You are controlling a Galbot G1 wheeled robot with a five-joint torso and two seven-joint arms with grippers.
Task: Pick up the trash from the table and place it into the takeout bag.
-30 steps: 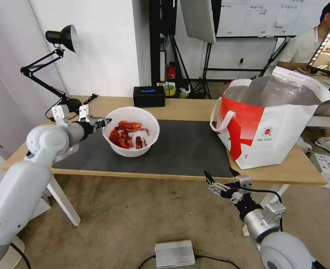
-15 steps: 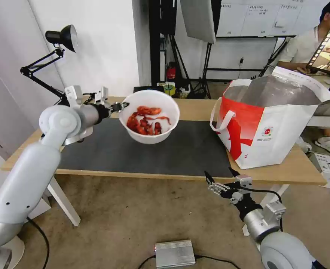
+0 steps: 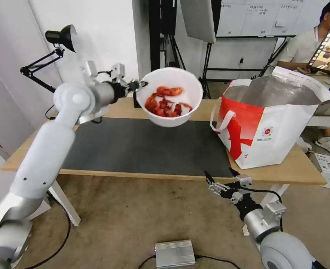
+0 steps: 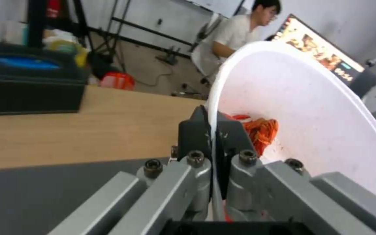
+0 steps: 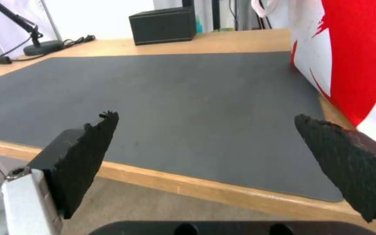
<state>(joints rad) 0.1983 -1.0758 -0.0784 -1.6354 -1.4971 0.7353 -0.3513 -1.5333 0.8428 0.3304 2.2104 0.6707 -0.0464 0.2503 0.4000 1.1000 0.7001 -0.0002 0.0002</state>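
A white round bowl (image 3: 170, 98) of red scraps hangs in the air above the dark grey mat (image 3: 146, 147) on the light-wood table (image 3: 296, 170). My left gripper (image 3: 139, 84) is shut on the bowl's rim at its left side; the left wrist view shows the rim pinched between the black pads (image 4: 231, 132) of the left gripper (image 4: 212, 130). The white-and-red takeout bag (image 3: 269, 119) stands open on the table's right end, to the right of the bowl. My right gripper (image 3: 220, 175) waits open below the table's front edge, its fingertips (image 5: 90, 143) wide apart.
A black tissue box (image 5: 163, 25) sits at the table's back edge, partly behind the bowl. A black desk lamp (image 3: 62, 37) stands at the back left. A silver box (image 3: 174, 253) lies on the floor in front.
My left arm has lifted the bowl off the mat and carried it up and to the right, closer to the bag. The right arm has not moved.
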